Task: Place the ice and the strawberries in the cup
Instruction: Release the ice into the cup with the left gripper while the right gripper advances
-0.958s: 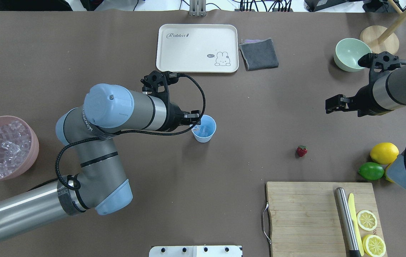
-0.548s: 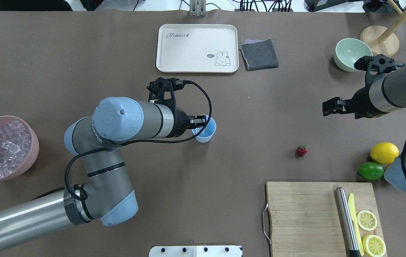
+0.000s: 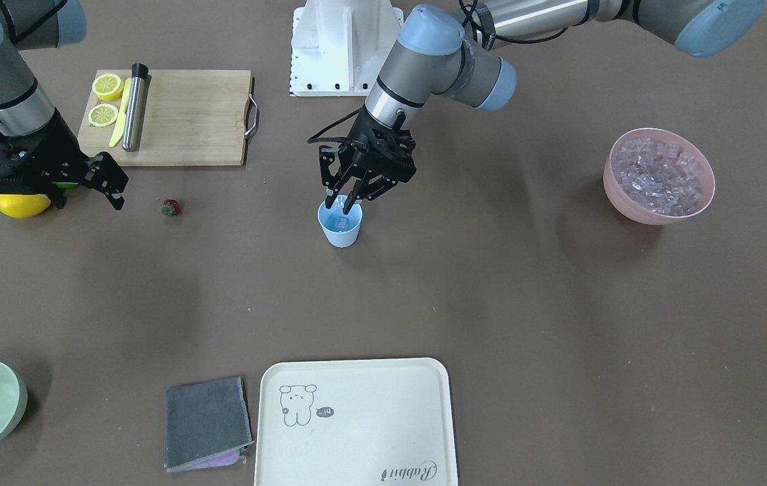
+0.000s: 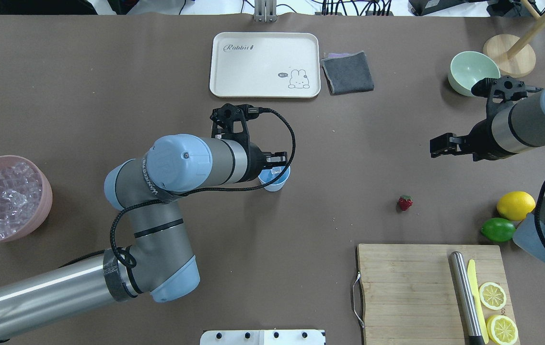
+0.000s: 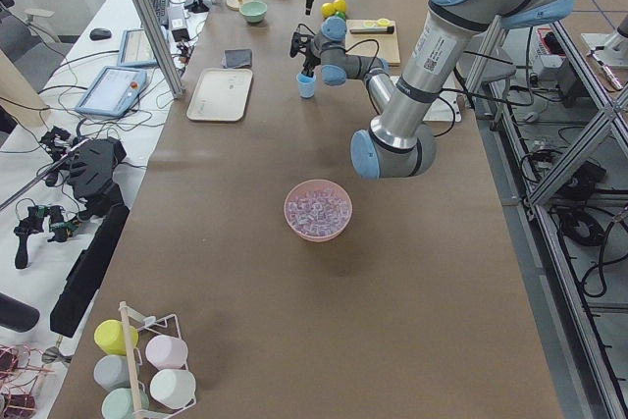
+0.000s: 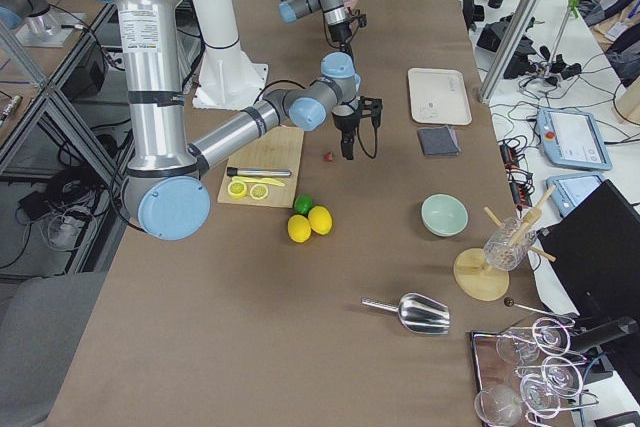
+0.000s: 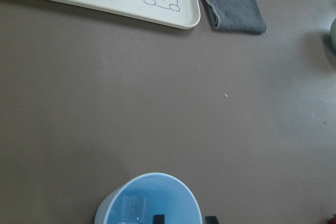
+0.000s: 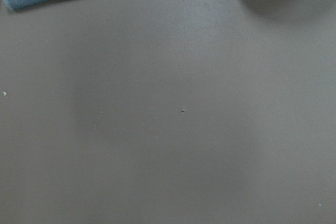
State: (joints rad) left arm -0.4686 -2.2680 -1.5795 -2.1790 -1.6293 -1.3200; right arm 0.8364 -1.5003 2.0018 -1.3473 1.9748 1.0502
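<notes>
Well, caught the left claw hanging right above the small light blue plastic cup, fingers narrowed and most likely pinching something. Slid further across the rim than a second ago. Spotted one clear glassy ice cube sitting inside the cup already. Wide open for the right claw; crept inward a touch, well apart from the tiny red strawberry lying on the brown desk. Probably means ice underway, berry not yet grabbed.
</notes>
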